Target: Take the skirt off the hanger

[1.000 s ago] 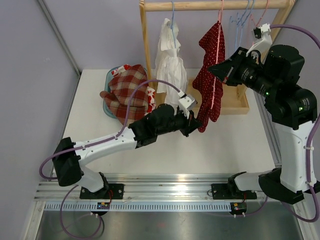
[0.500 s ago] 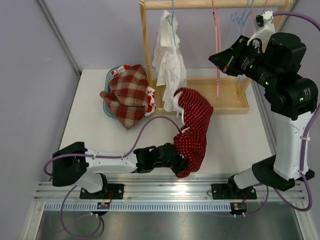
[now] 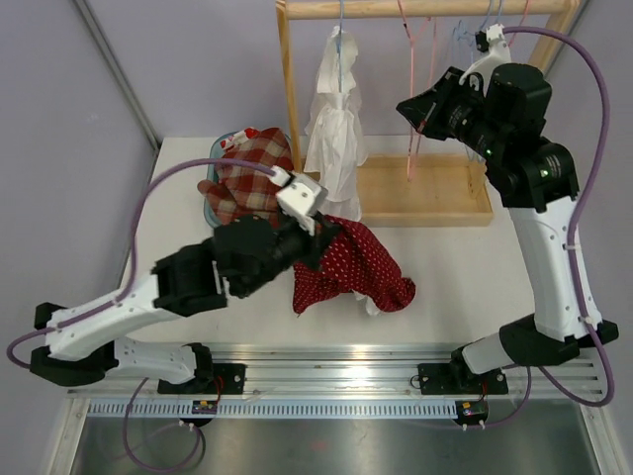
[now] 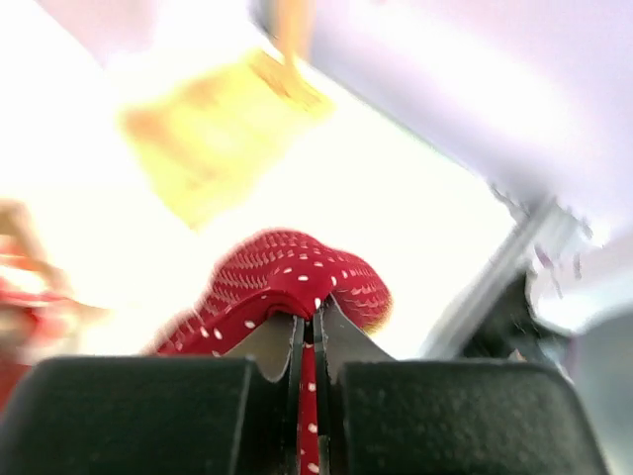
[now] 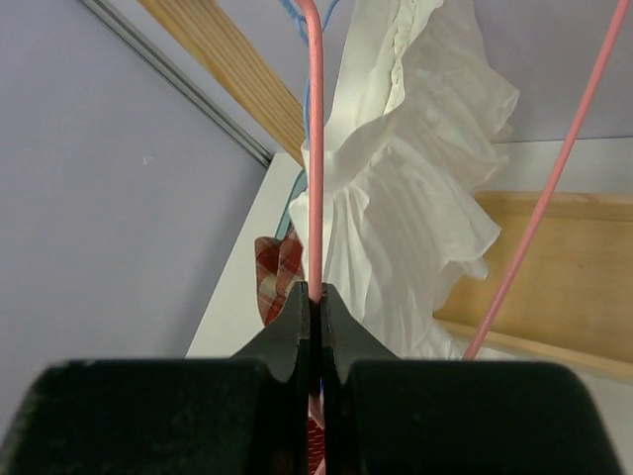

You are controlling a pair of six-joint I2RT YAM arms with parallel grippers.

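In front of the wooden clothes rack (image 3: 289, 99), near its left post, we see the left gripper (image 4: 310, 319) pinched tight on a fold of the red white-dotted fabric skirt (image 3: 351, 262), which hangs from it above the white table (image 3: 465, 267). Up by the rack's top rail, we find the right gripper (image 5: 313, 292) clamped on the thin pink hanger (image 5: 315, 148), the skirt off it.

A wooden rack (image 3: 288, 99) stands at the far side of the table (image 3: 465, 277). A white garment (image 3: 334, 139) hangs from its bar on a blue hook (image 3: 342, 14). Left of the rack, a plaid cloth (image 3: 247, 170) is heaped in a blue bin (image 3: 207, 206). A metal rail (image 3: 336, 368) runs along the near edge.
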